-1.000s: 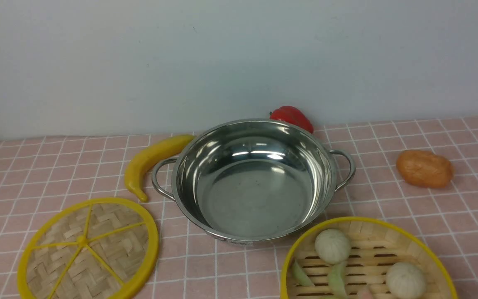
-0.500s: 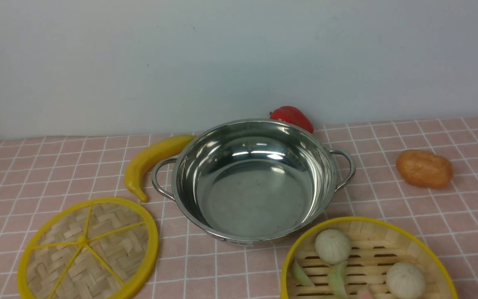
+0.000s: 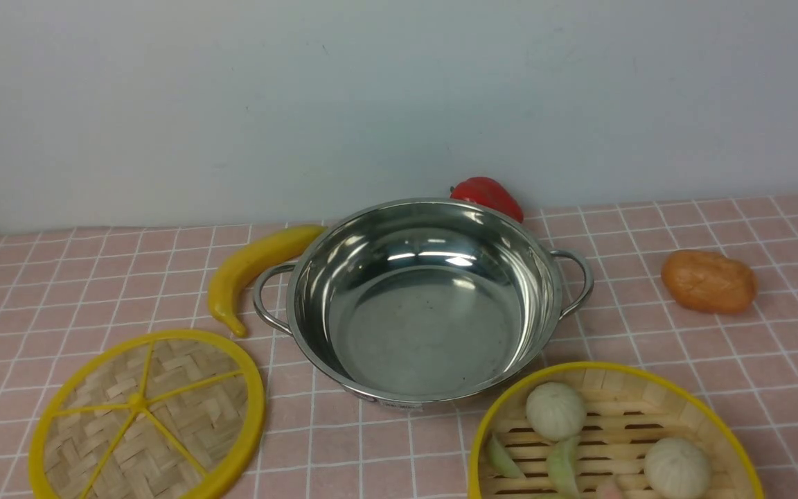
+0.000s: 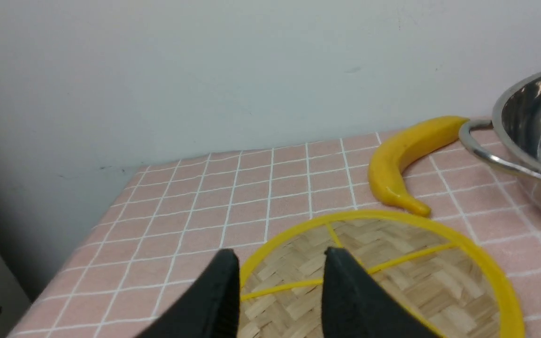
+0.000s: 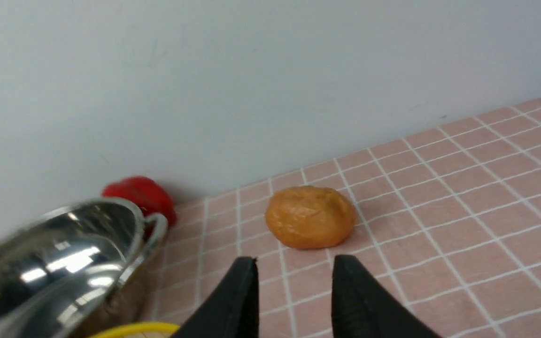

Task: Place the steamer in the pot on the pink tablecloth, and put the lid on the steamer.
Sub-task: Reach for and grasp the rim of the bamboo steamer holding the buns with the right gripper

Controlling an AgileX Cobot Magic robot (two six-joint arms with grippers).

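On the cloth (image 3: 717, 360), the pot (image 3: 427, 326) sits empty in the middle of the frame. The steamer (image 3: 582, 365), lower right, is just beside it. The pot is only a bit wider, so the steamer could catch on the rim and tip. The lid (image 3: 163, 409), lower left, lies flat and may slip when pinched. The buns (image 3: 555, 410) could roll out. Both arms are low, pointing forward. The left gripper (image 4: 279, 253) is short of the lid, the right gripper (image 5: 294, 259) near the steamer; both have jaws apart, empty.

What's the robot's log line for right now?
shiny steel pot: empty | yellow-rimmed bamboo steamer: on pink grid cloth beside pot | flat woven bamboo lid: on cloth | left fingers: open | right fingers: open
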